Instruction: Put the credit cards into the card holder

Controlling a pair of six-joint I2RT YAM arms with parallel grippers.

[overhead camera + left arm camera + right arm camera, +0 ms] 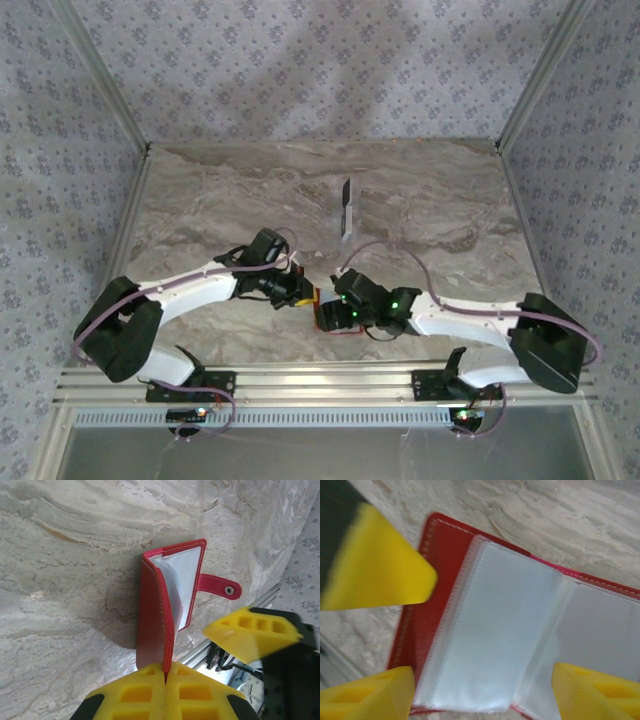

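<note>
Left end effector (165, 672) clamps the card holder (152, 615) by its edge; right end effector (482, 692), spread apart, sees clear pockets (500, 630).

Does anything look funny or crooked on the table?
Yes. The red wallet isn't lying flat. It hangs half open, with one cover pinched in the left pincer and its strap poking out sideways. Its clear pockets look empty. Nothing looks broken or spilled.
</note>
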